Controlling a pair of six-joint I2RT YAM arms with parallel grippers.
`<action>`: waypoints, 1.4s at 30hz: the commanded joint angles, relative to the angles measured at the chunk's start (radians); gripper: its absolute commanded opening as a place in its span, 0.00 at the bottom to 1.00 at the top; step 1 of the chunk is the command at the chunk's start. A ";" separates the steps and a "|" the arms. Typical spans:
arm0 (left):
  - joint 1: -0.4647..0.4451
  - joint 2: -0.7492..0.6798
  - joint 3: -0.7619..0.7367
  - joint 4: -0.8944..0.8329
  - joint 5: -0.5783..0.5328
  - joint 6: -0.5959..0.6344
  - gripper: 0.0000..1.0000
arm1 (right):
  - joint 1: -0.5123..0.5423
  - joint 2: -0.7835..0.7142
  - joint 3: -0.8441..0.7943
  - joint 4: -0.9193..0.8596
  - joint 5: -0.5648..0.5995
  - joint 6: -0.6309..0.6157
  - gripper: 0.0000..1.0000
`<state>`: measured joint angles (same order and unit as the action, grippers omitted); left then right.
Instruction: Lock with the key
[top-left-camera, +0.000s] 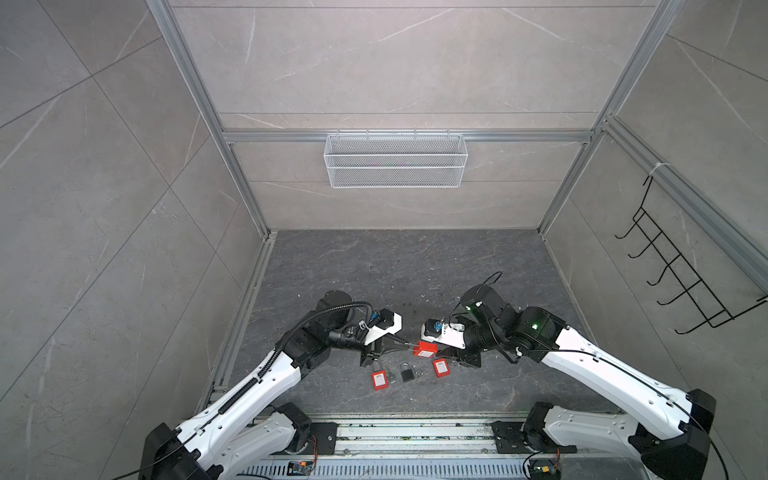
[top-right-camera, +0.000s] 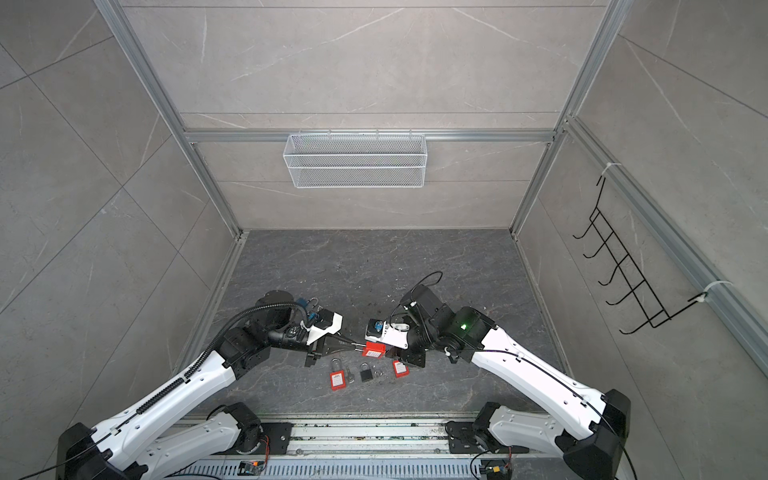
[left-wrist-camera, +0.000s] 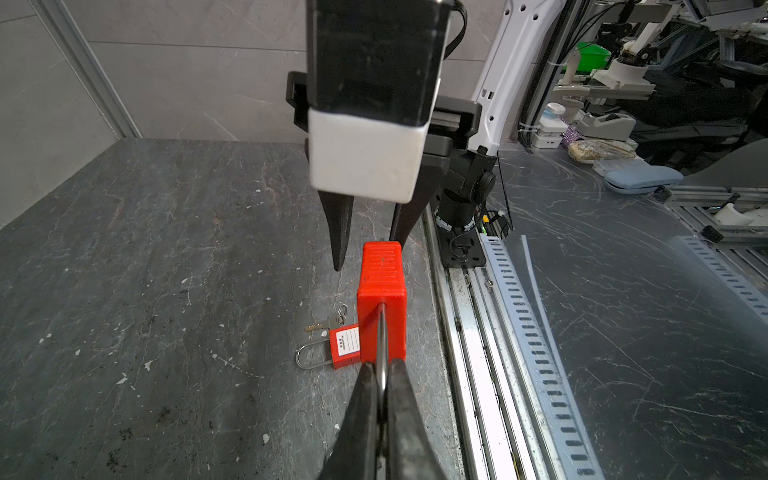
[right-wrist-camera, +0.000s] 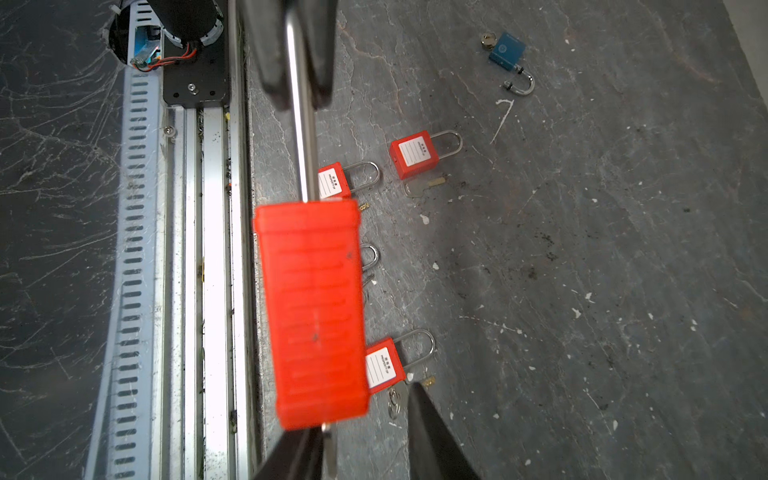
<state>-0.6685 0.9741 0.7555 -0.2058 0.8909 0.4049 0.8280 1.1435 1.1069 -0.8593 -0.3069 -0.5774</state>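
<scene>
left claw (left-wrist-camera: 382, 374) clenched on the shackle (left-wrist-camera: 381, 328) of the red padlock (top-left-camera: 426, 350); padlock is held clear of the counter (top-left-camera: 415, 270), strung between the two claws, body end toward the right claw (right-wrist-camera: 363, 409); right claw released, fingers (right-wrist-camera: 432, 440) apart, one just beside the padlock's end face, counter visible in the gap to the other; metal sliver (right-wrist-camera: 327, 436) sticks out of that end face, cannot tell if it's the key.

In both top views the held padlock sits over the near part of the counter, close to the front rail (top-left-camera: 415, 432); loose locks lie in a row between it and the rail: small red padlock (top-left-camera: 379, 380), black padlock (top-left-camera: 407, 372), second small red padlock (top-left-camera: 439, 368), keys beside them; blue padlock (right-wrist-camera: 507, 50) lies further back by the left arm.

Open counter runs from the claws to the rear wall; side walls well apart from both claws; wire basket (top-left-camera: 395, 160) and hook rack (top-left-camera: 681, 270) hang on the walls, well apart.
</scene>
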 joint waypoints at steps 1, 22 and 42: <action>-0.003 0.009 0.053 -0.008 0.023 0.015 0.00 | 0.002 0.007 0.005 -0.028 -0.036 -0.021 0.30; 0.064 0.033 0.194 -0.282 -0.040 0.234 0.00 | -0.041 -0.001 -0.130 -0.008 0.001 -0.033 0.00; 0.120 0.195 0.415 -0.566 -0.207 0.425 0.00 | -0.184 0.023 -0.238 0.034 -0.017 -0.038 0.00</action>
<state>-0.5663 1.1507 1.1229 -0.7235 0.6876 0.7856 0.6544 1.1679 0.8814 -0.7841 -0.3508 -0.6064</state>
